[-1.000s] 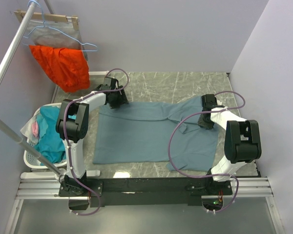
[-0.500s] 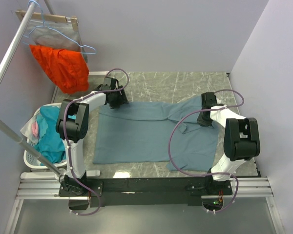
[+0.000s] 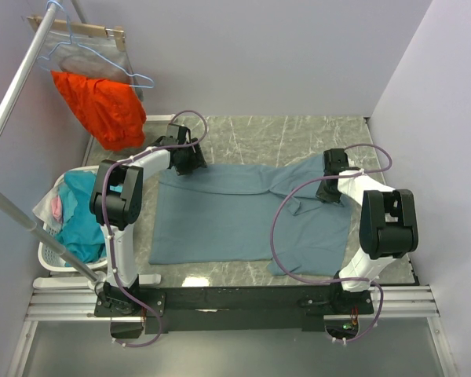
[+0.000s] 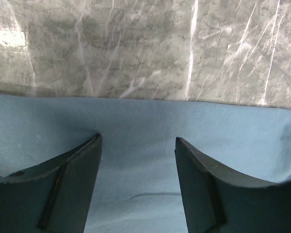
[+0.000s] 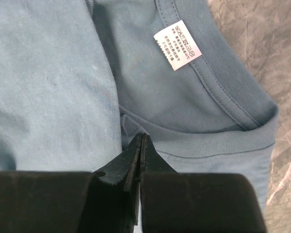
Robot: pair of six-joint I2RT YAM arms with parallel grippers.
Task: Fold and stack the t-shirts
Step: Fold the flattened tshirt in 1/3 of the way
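The shirt lay flat on the table, soft and limp, best pinched at its edges; my left gripper stood open and empty over its far-left edge, my right gripper shut at the collar, whether on cloth I couldn't tell.

The t-shirt is made of soft, matt knit cloth. The worktop is finished in glossy veined marble.

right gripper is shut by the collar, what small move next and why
Probably lift the right gripper a little: its jaws are shut with tips on the t-shirt at the collar, near the white label, so a small raise would show whether cloth is caught.
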